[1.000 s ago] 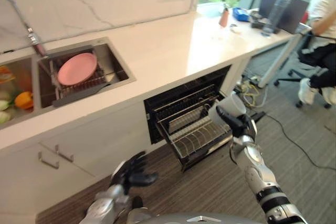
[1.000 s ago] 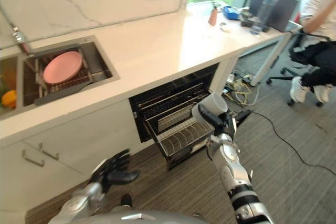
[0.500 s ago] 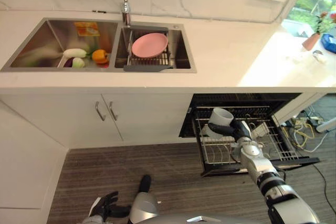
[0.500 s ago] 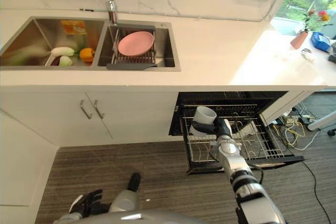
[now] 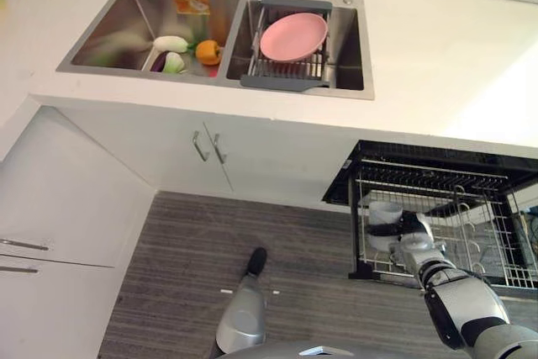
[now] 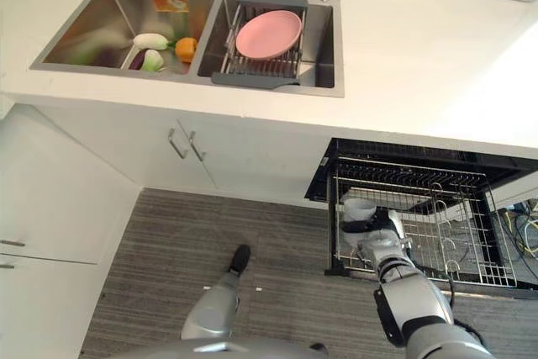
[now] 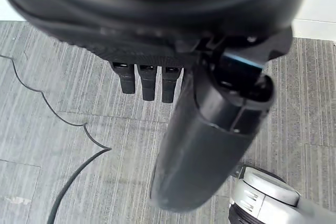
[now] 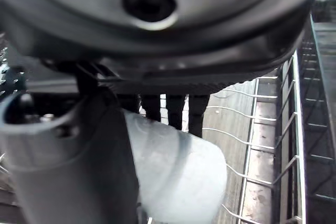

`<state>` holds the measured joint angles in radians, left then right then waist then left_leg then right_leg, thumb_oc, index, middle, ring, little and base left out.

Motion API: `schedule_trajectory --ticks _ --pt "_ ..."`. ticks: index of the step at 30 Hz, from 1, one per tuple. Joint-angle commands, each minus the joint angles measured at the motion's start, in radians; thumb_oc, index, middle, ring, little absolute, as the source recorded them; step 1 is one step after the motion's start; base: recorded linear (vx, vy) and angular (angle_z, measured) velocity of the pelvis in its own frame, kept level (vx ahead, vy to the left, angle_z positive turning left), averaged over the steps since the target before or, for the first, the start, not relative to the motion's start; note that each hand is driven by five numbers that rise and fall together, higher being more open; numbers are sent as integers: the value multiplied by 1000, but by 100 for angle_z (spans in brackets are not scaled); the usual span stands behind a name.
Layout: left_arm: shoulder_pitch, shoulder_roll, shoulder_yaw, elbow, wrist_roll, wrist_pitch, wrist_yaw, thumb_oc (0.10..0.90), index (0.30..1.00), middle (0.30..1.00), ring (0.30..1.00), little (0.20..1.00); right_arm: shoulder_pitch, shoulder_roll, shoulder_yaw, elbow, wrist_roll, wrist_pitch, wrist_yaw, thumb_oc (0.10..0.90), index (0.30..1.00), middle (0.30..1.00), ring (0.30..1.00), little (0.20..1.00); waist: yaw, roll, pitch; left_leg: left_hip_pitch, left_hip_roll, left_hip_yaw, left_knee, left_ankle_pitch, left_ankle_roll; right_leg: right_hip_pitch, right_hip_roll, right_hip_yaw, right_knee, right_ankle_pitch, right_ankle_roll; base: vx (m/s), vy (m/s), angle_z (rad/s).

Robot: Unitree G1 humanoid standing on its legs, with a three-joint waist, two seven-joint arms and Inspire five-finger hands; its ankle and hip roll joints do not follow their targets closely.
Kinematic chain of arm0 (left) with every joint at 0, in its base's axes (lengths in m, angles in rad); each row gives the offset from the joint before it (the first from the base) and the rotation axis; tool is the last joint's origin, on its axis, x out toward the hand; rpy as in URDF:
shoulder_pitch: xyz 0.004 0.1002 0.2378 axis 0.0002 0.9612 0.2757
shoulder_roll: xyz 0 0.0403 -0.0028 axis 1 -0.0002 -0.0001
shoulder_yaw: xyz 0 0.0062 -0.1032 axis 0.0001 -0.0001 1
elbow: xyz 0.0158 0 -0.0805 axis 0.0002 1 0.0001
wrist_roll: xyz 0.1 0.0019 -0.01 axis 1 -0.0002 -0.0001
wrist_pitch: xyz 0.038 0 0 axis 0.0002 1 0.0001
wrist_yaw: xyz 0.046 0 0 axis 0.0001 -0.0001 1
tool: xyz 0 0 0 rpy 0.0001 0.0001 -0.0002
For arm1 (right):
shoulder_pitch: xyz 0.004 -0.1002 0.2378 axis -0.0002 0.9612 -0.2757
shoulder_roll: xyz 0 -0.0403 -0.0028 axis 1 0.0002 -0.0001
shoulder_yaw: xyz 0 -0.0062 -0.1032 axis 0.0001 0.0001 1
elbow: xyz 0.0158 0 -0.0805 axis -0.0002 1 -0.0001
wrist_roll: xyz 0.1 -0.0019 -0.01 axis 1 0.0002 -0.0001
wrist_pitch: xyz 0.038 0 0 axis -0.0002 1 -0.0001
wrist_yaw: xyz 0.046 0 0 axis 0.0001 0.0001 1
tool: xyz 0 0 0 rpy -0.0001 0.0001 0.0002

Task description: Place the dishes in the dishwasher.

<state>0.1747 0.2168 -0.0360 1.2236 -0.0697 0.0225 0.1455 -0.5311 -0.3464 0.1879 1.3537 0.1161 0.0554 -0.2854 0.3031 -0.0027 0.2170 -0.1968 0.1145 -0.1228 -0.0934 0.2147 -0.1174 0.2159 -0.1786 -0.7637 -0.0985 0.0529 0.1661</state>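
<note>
Upper left of the head views: the stainless double sink (image 5: pixel 109 35) holds vegetables in its left basin, an orange pepper (image 5: pixel 208 51) among them. Just right, upper centre, a round pink plate (image 5: pixel 292 36) leans in a dark wire drying rack (image 5: pixel 286 73) in the right basin, not yet loaded.

Change over the last second: the whole view has swung from an oblique look along the counter to a look straight down, so that is camera motion, not the sink or rack moving. The real change is the cup: the white ceramic mug (image 5: pixel 385 214) was held above the front of the pulled-out wire dishwasher rack (image 5: pixel 496 233); it is now low inside the rack's left end, lower right of frame. Judgement: the mug is at or near its placement, release comes next, and the plate remains.

Right hand (image 6: pixel 376 229): arm reaches forward and down into the rack, fingers (image 8: pixel 168 109) curled round the mug.

Left hand (image 7: pixel 157 77): hangs over grey carpet, fingers relaxed and holding nothing.
</note>
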Motion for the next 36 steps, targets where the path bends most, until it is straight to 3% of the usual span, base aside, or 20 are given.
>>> schedule_trajectory --ticks 1,6,12,13,14,15,17,18,20,21,25,31,34,36 --pt "-8 21 -91 44 -5 -12 24 800 900 900 900 900 -36 -58 5 -44 -23 -29 -45 800 900 900 900 900 -10 27 -58 111 90 50 11 -124 -81 -43 -44 49 34 -62 23 12 2 -10" --pt "-13 22 -83 39 -15 -15 32 800 900 900 900 900 -38 -51 31 -95 -46 -40 -55 800 900 900 900 900 -28 29 -62 137 102 78 11 -132 -81 -46 -40 80 27 -62 20 2 -3 -21" --pt "-16 11 -68 39 -31 -15 52 800 900 900 900 900 -8 -56 10 -282 -45 -82 -116 800 900 900 900 900 -66 32 -68 175 117 132 12 -125 -67 -65 -39 129 26 -49 7 -35 10 -35" --pt "-16 2 -56 40 -37 -12 56 800 900 900 900 900 28 -54 -7 -402 -41 -102 -130 800 900 900 900 900 -84 34 -72 192 126 149 14 -131 -64 -69 -34 158 23 -54 3 6 -11 -33" --pt "-15 2 -57 40 -37 -12 56 800 900 900 900 900 31 -54 -8 -405 -42 -100 -131 800 900 900 900 900 -81 35 -72 194 126 151 14 -132 -64 -69 -34 161 24 -54 3 9 -29 -35" --pt "-11 -7 -36 40 -49 -11 61 800 900 900 900 900 86 -52 -31 -547 -35 -126 -137 800 900 900 900 900 -99 39 -74 211 134 164 17 -139 -58 -76 -29 191 24 -57 -2 4 -18 -46" --pt "-5 -13 -27 39 -56 -10 62 800 900 900 900 900 126 -54 -47 -621 -32 -133 -132 800 900 900 900 900 -102 43 -75 219 140 173 19 -142 -56 -81 -25 205 23 -60 -3 -7 -42 -58" --pt "-4 -19 -14 46 -58 -5 60 800 900 900 900 900 210 -50 -83 -770 -10 -156 -118 800 900 900 900 900 -118 49 -71 228 146 182 29 -142 -53 -88 -17 232 25 -71 -10 -29 -74 -57" --pt "-14 -23 -1 68 -49 6 62 800 900 900 900 900 292 -47 -118 -897 17 -169 -100 800 900 900 900 900 -143 53 -61 206 149 181 84 -144 -58 -84 -17 239 25 -82 -14 -75 -65 -37" --pt "-28 -33 23 87 -58 8 73 800 900 900 900 900 374 -59 -146 -1040 25 -184 -77 800 900 900 900 900 -175 56 -35 153 143 190 182 -153 -64 -75 -37 236 26 -85 -15 -95 -26 -16" --pt "-30 -51 62 100 -76 3 80 800 900 900 900 900 484 -59 -178 -1204 32 -214 -35 800 900 900 900 900 -215 66 -11 118 145 196 271 -159 -83 -54 -63 234 22 -87 -11 -55 99 8" --pt "-45 -41 74 129 -31 -1 108 800 900 900 900 900 532 -59 -229 -1362 24 -254 -16 800 900 900 900 900 -281 76 -36 139 251 225 116 -95 -93 -86 -147 264 71 -54 51 46 378 -7" --pt "-58 -48 57 127 -4 7 107 800 900 900 900 900 555 -38 -287 -1416 35 -258 -30 800 900 900 900 900 -295 79 -70 163 216 221 87 -142 -88 -105 -218 267 121 -34 78 47 473 20" --pt "-68 -34 36 111 31 6 93 800 900 900 900 900 562 -34 -332 -1437 -5 -250 -49 800 900 900 900 900 -295 55 -77 158 154 220 121 -194 -56 -118 -291 282 191 9 83 67 488 50"
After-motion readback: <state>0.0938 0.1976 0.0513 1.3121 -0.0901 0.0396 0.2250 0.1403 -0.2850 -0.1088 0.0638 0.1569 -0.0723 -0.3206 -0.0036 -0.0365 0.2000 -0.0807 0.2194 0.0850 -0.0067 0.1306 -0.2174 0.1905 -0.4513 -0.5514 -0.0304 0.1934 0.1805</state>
